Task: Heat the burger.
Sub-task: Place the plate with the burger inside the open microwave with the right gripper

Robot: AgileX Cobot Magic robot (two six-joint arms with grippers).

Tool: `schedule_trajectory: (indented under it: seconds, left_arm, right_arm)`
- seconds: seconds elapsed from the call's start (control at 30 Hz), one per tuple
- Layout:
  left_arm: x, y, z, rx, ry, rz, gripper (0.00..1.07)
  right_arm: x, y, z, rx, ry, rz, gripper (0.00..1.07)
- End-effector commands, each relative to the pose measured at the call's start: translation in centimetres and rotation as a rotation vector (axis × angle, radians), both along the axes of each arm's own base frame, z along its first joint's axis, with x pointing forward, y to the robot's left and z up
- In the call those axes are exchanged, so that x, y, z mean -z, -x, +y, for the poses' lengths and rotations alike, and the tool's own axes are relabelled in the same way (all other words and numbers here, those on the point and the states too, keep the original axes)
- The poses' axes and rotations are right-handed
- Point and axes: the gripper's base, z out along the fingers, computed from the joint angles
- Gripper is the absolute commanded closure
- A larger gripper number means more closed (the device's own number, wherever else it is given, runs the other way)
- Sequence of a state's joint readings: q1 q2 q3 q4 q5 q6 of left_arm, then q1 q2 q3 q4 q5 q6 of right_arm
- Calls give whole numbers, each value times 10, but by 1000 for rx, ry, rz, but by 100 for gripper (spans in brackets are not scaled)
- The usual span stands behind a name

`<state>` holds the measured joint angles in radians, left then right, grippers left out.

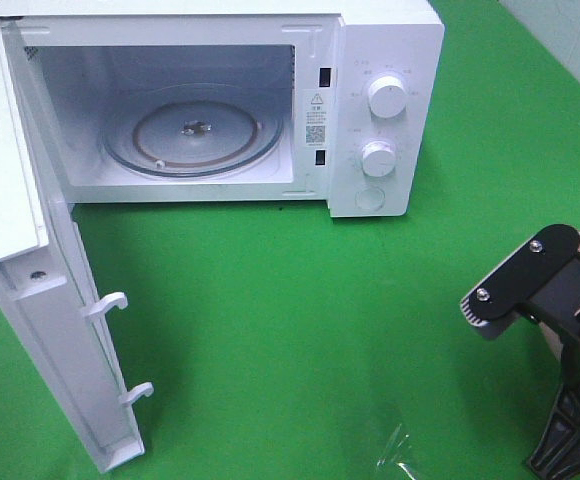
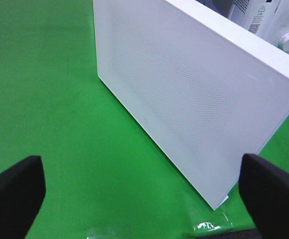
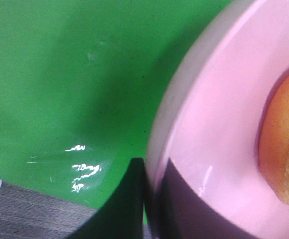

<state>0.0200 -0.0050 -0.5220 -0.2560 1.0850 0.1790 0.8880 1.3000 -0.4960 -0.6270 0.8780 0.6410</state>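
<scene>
right claw (image 3: pixel 152 199), seen from its own wrist camera, is clenched on the rim of a round pink plate (image 3: pixel 219 124): one dark finger (image 3: pixel 129 209) sits outside the rim and the other lies on the inside. the burger (image 3: pixel 284 144) rests on that plate, only its golden-brown bun edge in frame. glossy green cloth (image 3: pixel 60 74) lies beneath.

left wrist camera: the left claw (image 2: pixel 144 199) is released, its two black fingers (image 2: pixel 15 194) spread wide with nothing between them. it hangs over the cloth, facing the outer side of the white microwave door (image 2: pixel 184 99), which is dotted with fine mesh.

high camera: the white microwave (image 1: pixel 390 50) stands at the back of the cloth, its door swung fully open on the hinge side. its cavity holds only a glass turntable (image 1: pixel 195 135). two round knobs (image 1: pixel 386 97) and a button (image 1: pixel 370 198) sit beside the cavity. the right arm, black, is well in front of the microwave, beyond its knob side, with a sliver of pink plate showing behind it; the arm hides the burger.
</scene>
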Motion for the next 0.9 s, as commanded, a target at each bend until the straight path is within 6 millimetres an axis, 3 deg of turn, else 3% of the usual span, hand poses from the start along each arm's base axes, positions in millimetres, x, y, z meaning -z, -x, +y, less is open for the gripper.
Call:
schedule_trajectory:
  seconds: [0.03, 0.67, 0.9]
  left_arm:
    - [-1, 3, -1, 1, 7, -28, 9]
    - [-1, 3, -1, 1, 7, -28, 9]
    - [-1, 3, -1, 1, 7, -28, 9]
  right_arm:
    - [-5, 1, -1, -52, 71, -43, 107]
    - [-11, 27, 16, -226, 217, -85, 107]
    - [-11, 28, 17, -259, 228, -86, 107]
